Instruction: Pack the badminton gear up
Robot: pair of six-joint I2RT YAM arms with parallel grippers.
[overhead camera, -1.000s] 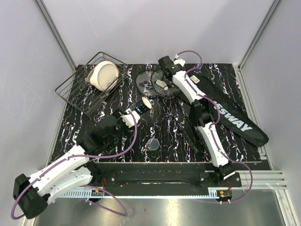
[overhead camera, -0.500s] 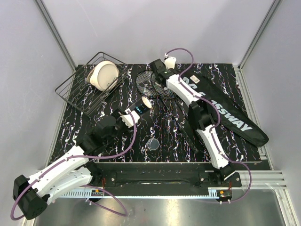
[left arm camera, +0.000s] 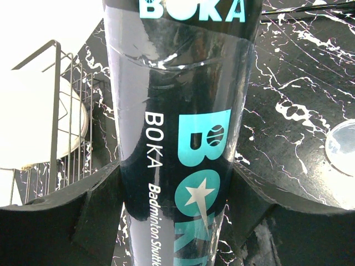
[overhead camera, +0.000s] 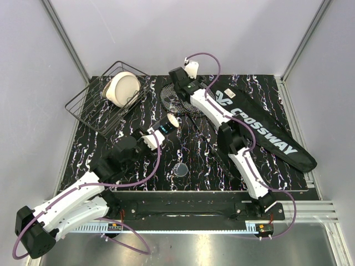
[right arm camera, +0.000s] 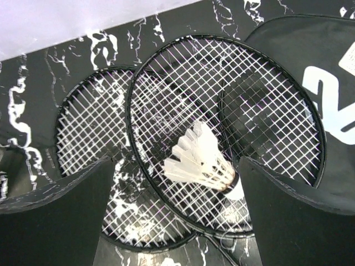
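Observation:
My left gripper (overhead camera: 145, 139) is shut on the black teal-lettered shuttle tube (overhead camera: 164, 127), held low over the table with its open end (overhead camera: 173, 122) pointing to the far right. In the left wrist view the tube (left arm camera: 177, 111) fills the gap between my fingers (left arm camera: 94, 216). Two rackets (overhead camera: 173, 101) lie with heads overlapping at the back centre. My right gripper (overhead camera: 178, 79) hovers over them, open. In the right wrist view a white shuttlecock (right arm camera: 202, 160) lies on the racket strings (right arm camera: 222, 105) between the fingers (right arm camera: 66, 210). The CROSSWAY bag (overhead camera: 266, 133) lies on the right.
A black wire basket (overhead camera: 94, 108) holding a cream bowl-like object (overhead camera: 123, 88) stands at the back left. A clear round lid (overhead camera: 179, 169) lies on the table near the front centre, also in the left wrist view (left arm camera: 341, 147). Grey walls close in the table.
My right arm has swung left and farther back, bringing its gripper over the racket heads and covering the shuttlecock in the top view. The left arm and tube have not moved.

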